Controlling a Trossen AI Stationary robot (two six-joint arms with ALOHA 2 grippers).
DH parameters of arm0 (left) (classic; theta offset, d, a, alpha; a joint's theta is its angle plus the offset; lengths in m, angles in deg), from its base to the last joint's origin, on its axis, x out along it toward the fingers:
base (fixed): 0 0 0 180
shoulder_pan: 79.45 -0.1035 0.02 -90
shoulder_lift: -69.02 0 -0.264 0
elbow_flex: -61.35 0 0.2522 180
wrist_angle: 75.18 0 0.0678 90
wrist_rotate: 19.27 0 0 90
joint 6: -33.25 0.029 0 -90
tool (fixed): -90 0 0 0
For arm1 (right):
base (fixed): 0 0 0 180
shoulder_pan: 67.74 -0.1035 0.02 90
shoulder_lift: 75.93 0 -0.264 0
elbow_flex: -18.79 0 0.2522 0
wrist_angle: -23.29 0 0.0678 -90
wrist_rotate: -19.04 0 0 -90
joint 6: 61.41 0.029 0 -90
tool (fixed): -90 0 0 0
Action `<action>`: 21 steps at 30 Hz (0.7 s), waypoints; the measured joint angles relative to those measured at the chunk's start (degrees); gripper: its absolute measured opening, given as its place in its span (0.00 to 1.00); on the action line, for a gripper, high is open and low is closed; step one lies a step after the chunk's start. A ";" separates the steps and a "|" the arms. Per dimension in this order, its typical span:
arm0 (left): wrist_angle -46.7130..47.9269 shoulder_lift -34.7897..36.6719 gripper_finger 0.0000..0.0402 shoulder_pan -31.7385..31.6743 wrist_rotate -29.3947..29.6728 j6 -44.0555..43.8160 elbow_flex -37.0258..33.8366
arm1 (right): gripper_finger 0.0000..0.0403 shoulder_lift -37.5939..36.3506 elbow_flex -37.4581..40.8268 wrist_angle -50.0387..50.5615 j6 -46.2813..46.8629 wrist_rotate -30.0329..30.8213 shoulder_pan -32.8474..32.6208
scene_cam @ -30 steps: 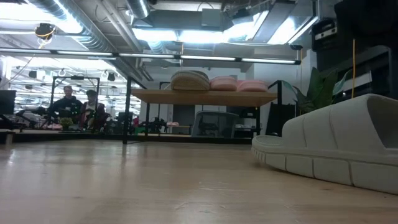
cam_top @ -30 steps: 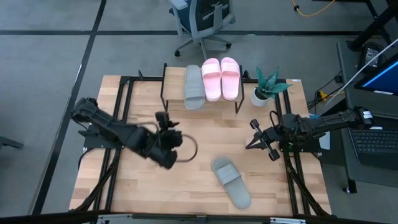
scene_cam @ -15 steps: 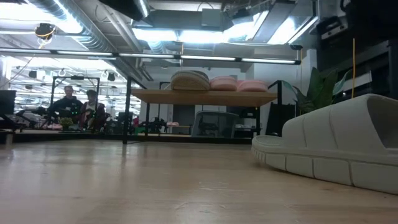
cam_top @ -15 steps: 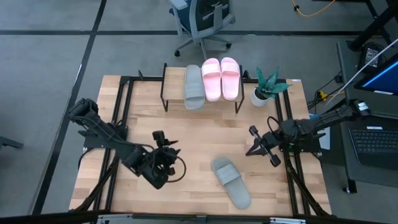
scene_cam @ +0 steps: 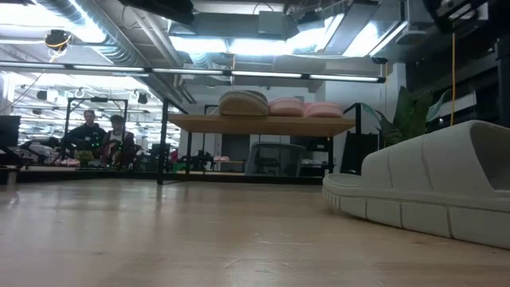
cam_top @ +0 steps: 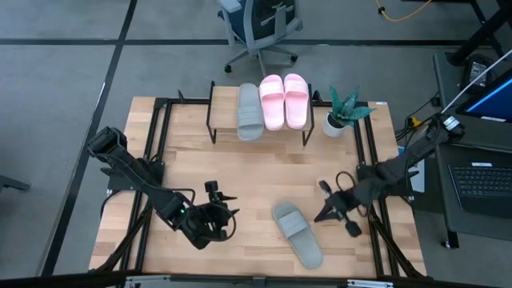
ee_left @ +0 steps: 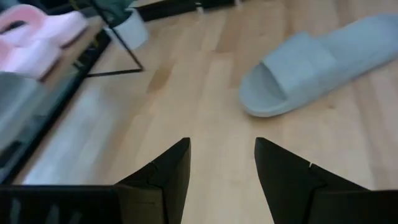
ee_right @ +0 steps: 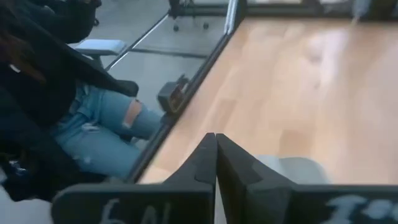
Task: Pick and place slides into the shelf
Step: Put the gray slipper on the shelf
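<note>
Right pincer (cam_top: 327,214) pressed together beside one grey-green foam slide (cam_top: 297,234); left pincer (cam_top: 226,210) spread, bare wooden counter (cam_top: 264,164) between. Three slides on shelf (cam_top: 218,105).

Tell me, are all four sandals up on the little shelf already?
No: three sandals lie on the shelf, while one grey sandal lies on the table.

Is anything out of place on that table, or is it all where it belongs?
One grey-green slide lies alone on the table, at a slant, between the two pincers. Its partner and the pink pair sit neatly on the shelf. Nothing looks damaged.
</note>
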 joint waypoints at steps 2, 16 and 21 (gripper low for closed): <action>-1.93 0.00 0.42 0.36 -1.67 0.95 -0.40 | 0.02 3.54 -2.26 0.23 2.54 1.69 -2.53; -11.94 0.00 0.42 1.94 -8.97 5.84 -3.85 | 0.01 29.10 -20.58 12.51 20.93 19.60 -13.38; -11.80 0.00 0.42 2.42 -9.00 5.88 -3.85 | 0.02 37.56 -28.81 25.05 25.84 20.69 -13.29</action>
